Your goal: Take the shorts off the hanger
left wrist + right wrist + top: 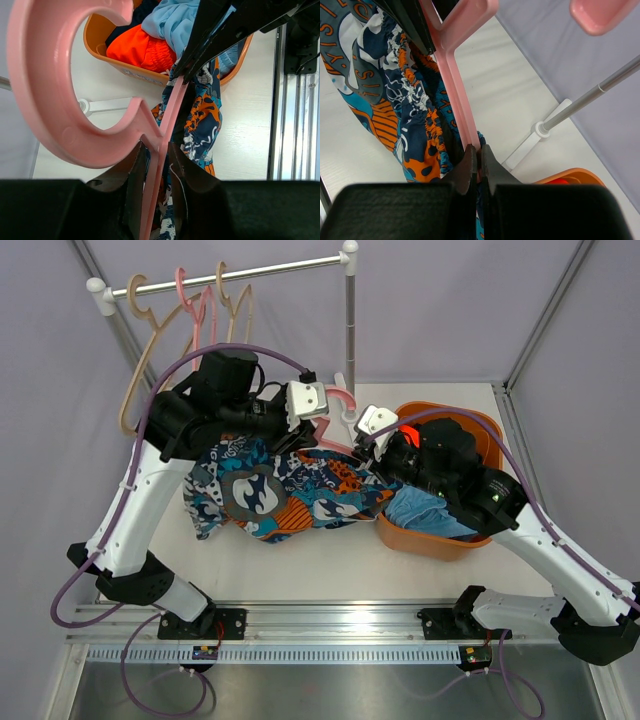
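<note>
The print shorts (290,490) were on the pink hanger (45,100), held up in the air well above the table, beside the orange basket (425,540) in the top view. The orange-red shorts (142,50) and light blue shorts (170,20) lay inside it. The right gripper (476,152) had its fingers pressed together on the hanger's thin flat bar, on the basket side. The left gripper (156,150) straddled the bar by the hook, farther from the basket, with its fingers a little apart and not obviously squeezing. My take: the hanger's smooth rigid plastic and the cloth's floppy with a gathered elastic waist, so I'd hold the plastic firm and slide the waistband off the bar's end rather than yank it, or the elastic snags.
</note>
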Available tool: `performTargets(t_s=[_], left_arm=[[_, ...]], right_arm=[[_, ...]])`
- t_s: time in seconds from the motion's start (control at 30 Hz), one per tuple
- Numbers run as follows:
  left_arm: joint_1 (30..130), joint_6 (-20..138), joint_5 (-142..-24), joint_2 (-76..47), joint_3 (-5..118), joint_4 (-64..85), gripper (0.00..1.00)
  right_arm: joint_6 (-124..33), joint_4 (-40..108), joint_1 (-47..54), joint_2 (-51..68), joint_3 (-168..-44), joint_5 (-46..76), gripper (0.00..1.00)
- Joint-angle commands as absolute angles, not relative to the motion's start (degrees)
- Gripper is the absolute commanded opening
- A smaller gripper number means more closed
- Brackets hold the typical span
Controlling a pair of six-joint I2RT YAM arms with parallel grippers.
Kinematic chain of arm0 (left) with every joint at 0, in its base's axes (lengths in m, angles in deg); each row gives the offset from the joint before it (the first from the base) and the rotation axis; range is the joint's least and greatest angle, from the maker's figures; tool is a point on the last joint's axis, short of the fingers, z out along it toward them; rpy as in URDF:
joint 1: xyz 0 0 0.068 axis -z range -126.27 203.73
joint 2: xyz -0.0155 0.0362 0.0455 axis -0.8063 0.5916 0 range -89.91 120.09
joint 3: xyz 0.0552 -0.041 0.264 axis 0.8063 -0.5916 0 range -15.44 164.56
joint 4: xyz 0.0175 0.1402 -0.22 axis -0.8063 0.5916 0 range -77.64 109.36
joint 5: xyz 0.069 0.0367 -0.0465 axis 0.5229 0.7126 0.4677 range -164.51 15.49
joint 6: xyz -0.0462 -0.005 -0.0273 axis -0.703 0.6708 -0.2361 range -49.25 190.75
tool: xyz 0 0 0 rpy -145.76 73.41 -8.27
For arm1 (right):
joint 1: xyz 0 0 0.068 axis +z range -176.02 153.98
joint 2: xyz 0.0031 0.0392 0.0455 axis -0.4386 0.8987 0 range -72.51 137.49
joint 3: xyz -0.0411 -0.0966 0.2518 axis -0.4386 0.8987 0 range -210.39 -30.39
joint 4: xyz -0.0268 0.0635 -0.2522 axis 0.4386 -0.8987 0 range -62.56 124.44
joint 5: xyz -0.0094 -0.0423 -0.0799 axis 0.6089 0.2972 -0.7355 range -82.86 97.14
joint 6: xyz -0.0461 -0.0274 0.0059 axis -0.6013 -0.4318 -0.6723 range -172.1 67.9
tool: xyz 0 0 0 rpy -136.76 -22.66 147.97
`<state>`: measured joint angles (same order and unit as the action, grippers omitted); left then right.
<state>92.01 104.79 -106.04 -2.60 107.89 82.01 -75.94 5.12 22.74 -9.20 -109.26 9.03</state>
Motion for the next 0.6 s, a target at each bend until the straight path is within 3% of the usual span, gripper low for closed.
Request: performTargets(t_s=[0.0,0.3,0.57], left_arm=[[92.49,104.23,-109.31,-4.30,107.26,82.50,0.29],[92.49,104.23,-110.36,-3.60,107.08,82.76,0.41],[92.58,104.23,-110.28,-2.90,106.20,82.41,0.45]], right_arm=[[-75.66,12.12,22.85,-10.29,-112.84,4.42,0.00],[-76.71,12.12,22.85,-9.85,-114.33,2.13,0.00],[-77.06,12.03,22.94,-10.46,-115.03,1.52,0.00]])
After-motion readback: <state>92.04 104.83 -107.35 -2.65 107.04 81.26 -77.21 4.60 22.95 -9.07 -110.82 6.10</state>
